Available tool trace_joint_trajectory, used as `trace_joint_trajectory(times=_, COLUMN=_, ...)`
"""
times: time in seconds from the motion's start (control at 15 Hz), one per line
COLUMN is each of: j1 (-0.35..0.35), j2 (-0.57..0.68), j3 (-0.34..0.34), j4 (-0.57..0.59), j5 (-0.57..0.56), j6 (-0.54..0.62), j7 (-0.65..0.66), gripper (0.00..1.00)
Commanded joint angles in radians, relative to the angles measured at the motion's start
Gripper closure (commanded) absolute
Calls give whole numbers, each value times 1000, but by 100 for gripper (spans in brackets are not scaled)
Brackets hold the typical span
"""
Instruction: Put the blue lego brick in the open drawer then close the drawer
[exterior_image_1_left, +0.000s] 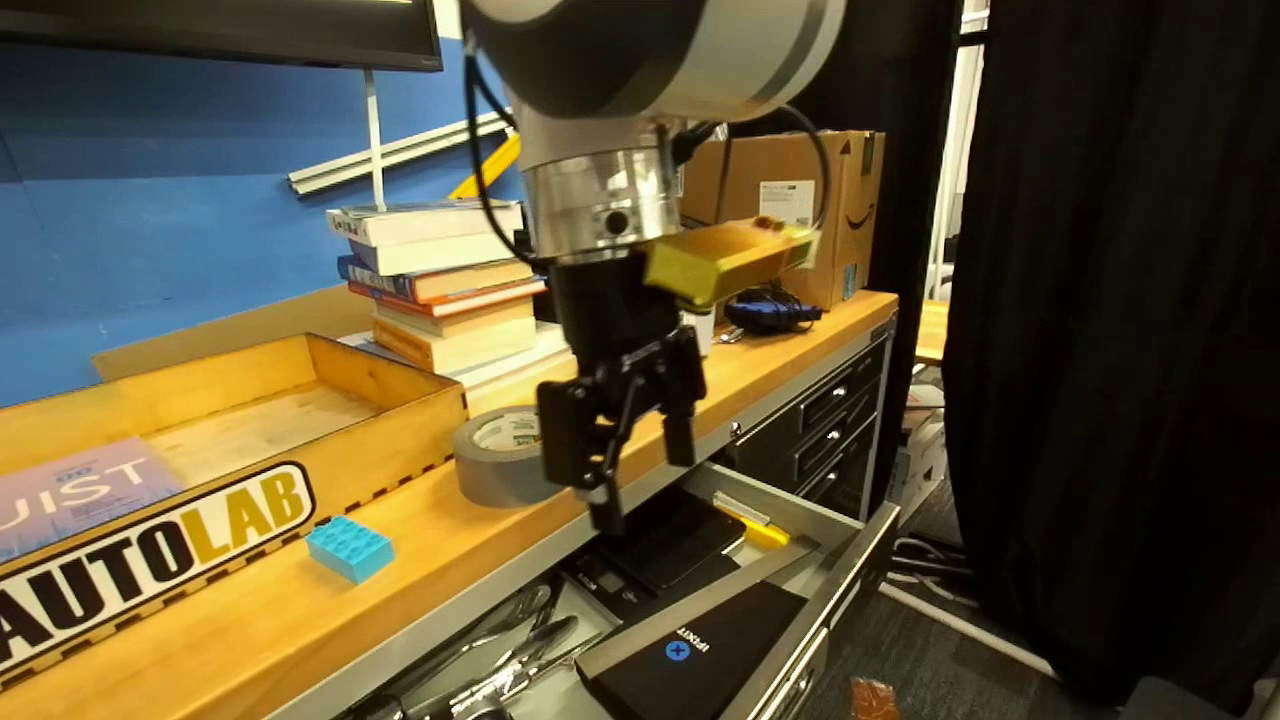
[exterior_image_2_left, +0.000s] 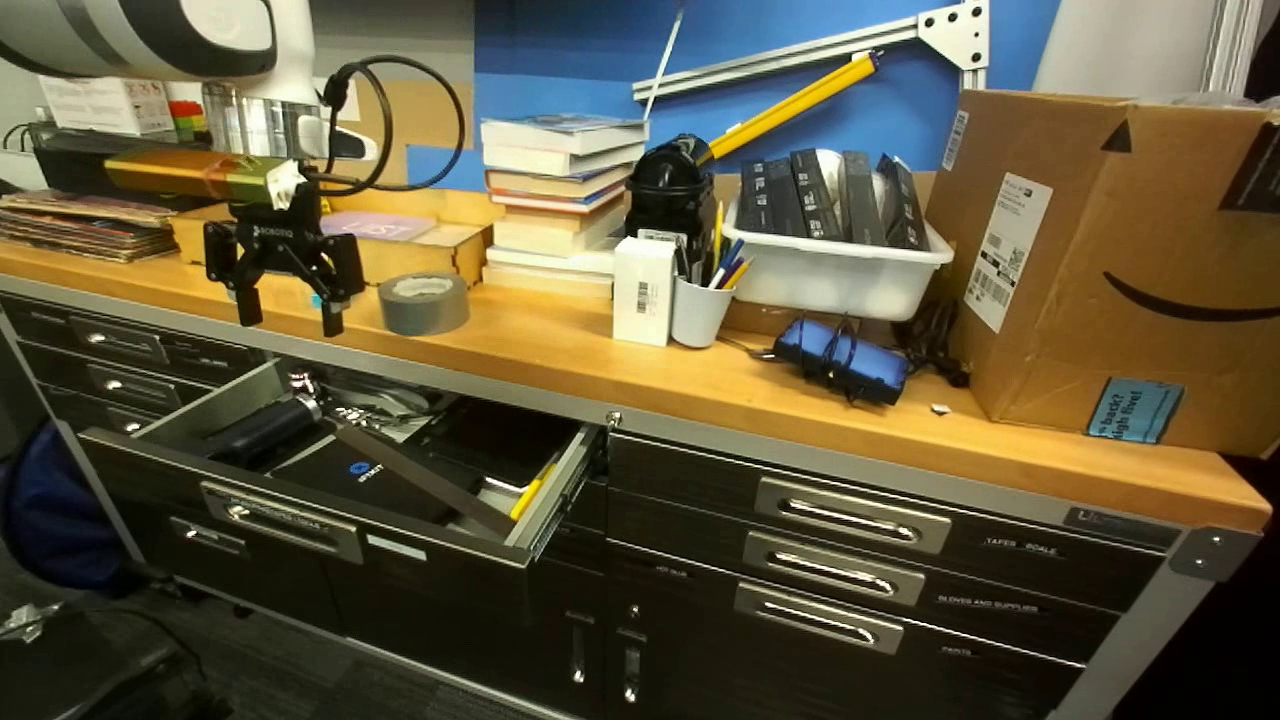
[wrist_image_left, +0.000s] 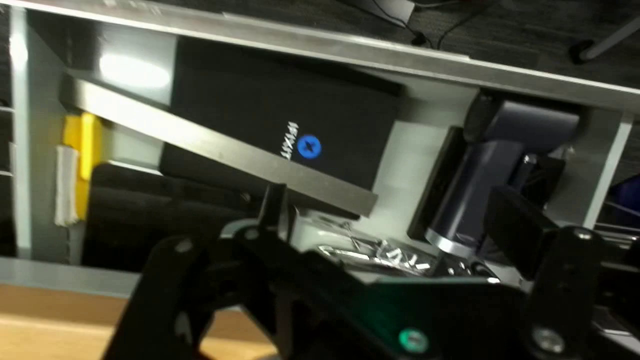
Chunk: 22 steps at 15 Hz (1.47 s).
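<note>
Light-blue, rectangular lego brick (exterior_image_1_left: 351, 548) sits studs-up on the worktop (exterior_image_1_left: 430, 530) | your end effector (exterior_image_2_left: 290, 312) hangs spread wide | drawer (exterior_image_2_left: 450, 560) extended

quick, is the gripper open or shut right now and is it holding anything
Gripper: open, jaws apart, holding nothing; the blue lego brick sits on the wooden worktop.

The brick (exterior_image_1_left: 350, 549) is light blue, the tape roll (exterior_image_1_left: 497, 477) grey, the shadowed drawer front (exterior_image_2_left: 455, 560) probably black.

in an exterior view; blue brick (exterior_image_2_left: 316, 300); part hidden by hand (exterior_image_2_left: 291, 318)
</note>
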Motion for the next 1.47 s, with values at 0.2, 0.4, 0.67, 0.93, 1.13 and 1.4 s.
trace_joint_trajectory(times=0.2, j1=62, j2=323, j3=70, j4=298, j5=-20, j6=84, j7=43, gripper=0)
trace_joint_trajectory(times=0.4, j1=98, j2=428, j3=83, j4=410, j5=-37, j6=72, j7=52, gripper=0)
trace_joint_trajectory(times=0.67, j1=151, j2=518, j3=81, j4=511, j5=-76, j6=92, j7=82, gripper=0)
trace_joint_trajectory(times=0.93, j1=188, j2=572, j3=65, j4=565, j5=-114, j6=169, j7=132, gripper=0)
trace_joint_trajectory(times=1.13, j1=216, j2=594, j3=35, j4=581, j5=-184, j6=252, j7=206, gripper=0)
trace_joint_trajectory(times=1.4, j1=241, j2=602, j3=-3, j4=600, j5=-263, j6=290, j7=284, gripper=0)
